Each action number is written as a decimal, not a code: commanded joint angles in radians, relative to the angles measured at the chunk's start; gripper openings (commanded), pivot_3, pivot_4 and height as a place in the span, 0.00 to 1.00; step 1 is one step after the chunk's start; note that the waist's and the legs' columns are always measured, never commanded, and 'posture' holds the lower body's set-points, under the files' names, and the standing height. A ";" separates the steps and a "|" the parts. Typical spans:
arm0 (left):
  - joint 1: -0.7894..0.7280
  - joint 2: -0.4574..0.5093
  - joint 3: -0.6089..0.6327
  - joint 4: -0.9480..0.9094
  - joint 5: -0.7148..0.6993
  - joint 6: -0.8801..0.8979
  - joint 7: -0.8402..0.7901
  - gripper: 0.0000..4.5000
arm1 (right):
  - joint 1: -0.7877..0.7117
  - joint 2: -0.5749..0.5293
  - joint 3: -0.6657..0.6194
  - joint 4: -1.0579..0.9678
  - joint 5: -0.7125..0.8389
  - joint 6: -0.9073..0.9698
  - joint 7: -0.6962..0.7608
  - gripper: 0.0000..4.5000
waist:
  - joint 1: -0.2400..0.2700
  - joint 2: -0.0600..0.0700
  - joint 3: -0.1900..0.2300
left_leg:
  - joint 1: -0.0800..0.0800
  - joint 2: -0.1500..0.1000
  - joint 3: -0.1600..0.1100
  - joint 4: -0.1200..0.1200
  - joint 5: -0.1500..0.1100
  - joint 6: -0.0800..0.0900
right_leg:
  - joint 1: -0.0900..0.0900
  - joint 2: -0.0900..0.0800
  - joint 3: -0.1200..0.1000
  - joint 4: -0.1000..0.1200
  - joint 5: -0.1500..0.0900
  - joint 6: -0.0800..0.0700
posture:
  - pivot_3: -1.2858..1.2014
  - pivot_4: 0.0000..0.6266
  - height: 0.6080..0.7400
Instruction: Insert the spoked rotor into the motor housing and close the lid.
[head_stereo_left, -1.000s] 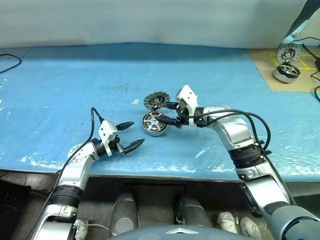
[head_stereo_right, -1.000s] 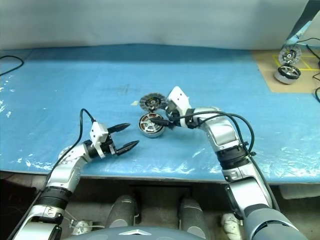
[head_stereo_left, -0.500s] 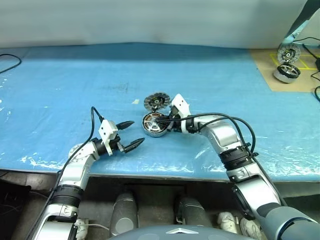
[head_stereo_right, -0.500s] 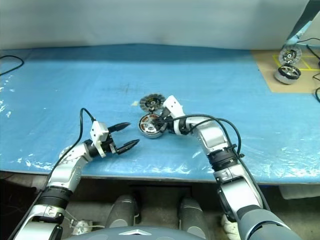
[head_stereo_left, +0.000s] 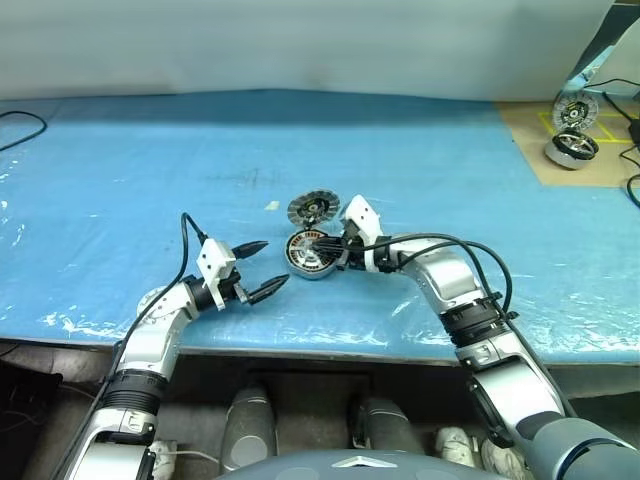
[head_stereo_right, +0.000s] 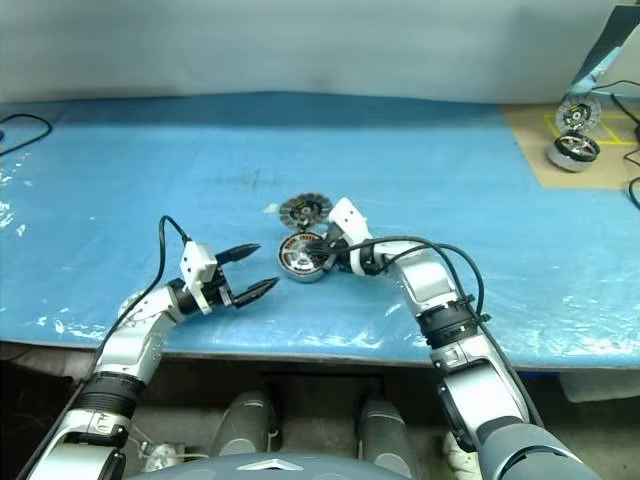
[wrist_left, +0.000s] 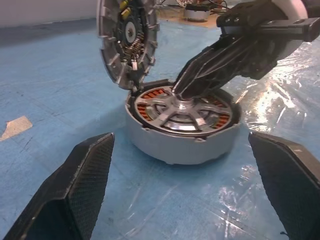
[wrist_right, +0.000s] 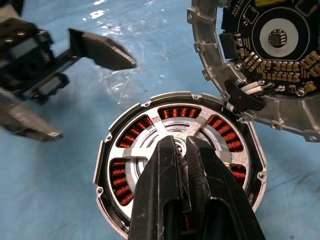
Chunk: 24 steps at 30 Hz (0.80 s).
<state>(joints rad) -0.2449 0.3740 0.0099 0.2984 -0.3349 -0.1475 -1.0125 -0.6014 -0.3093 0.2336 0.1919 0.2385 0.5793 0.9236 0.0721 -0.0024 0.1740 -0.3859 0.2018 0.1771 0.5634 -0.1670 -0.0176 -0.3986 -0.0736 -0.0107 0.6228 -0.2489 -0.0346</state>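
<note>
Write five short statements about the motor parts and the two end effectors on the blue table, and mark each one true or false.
1. The spoked rotor sits inside the motor housing. True.
2. The lid is shut flat over the housing. False: it stands open, tilted up at the housing's edge.
3. The right end effector is pinched at the rotor's hub. True.
4. The left end effector grips the lid. False: it is open, apart from the housing.
5. The table cover is red. False: blue.

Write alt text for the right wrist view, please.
The right pincer, shut, presses its tips on the hub of the spoked rotor seated in the motor housing. The lid stands open beside it; the open left pincer waits opposite.
</note>
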 joint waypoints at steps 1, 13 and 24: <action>-0.040 0.018 0.052 -0.013 -0.039 0.023 0.017 1.00 | -0.015 -0.016 -0.089 -0.127 0.117 0.077 0.035 0.07 | 0.001 0.000 0.000 | -0.003 0.000 0.000 0.000 0.000 0.000 | -0.004 0.000 0.000 0.001 0.000 0.000 | 0.52 0.24 1.00; -0.383 0.037 0.180 0.365 -0.080 0.103 0.056 0.79 | 0.098 -0.154 -0.205 -0.317 0.180 0.199 -0.061 0.06 | 0.023 0.000 0.000 | -0.007 0.000 0.000 0.002 0.000 0.000 | -0.005 0.000 -0.003 0.001 0.000 0.000 | 0.52 0.24 1.00; -0.811 -0.056 0.180 0.879 0.003 0.045 -0.055 0.01 | 0.231 -0.185 -0.220 -0.485 0.238 0.284 -0.119 0.06 | 0.036 -0.001 0.001 | -0.010 -0.002 -0.001 0.003 0.000 0.000 | -0.005 -0.001 -0.005 0.000 0.003 0.004 | 0.52 0.24 1.00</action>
<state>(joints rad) -1.0122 0.3226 0.2012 1.1453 -0.3600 -0.0863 -1.0518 -0.3827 -0.4781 0.0382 -0.2340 0.4390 0.8495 0.8022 0.1078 -0.0039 0.1748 -0.3955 0.2002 0.1761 0.5657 -0.1668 -0.0178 -0.4033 -0.0748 -0.0159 0.6229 -0.2463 -0.0308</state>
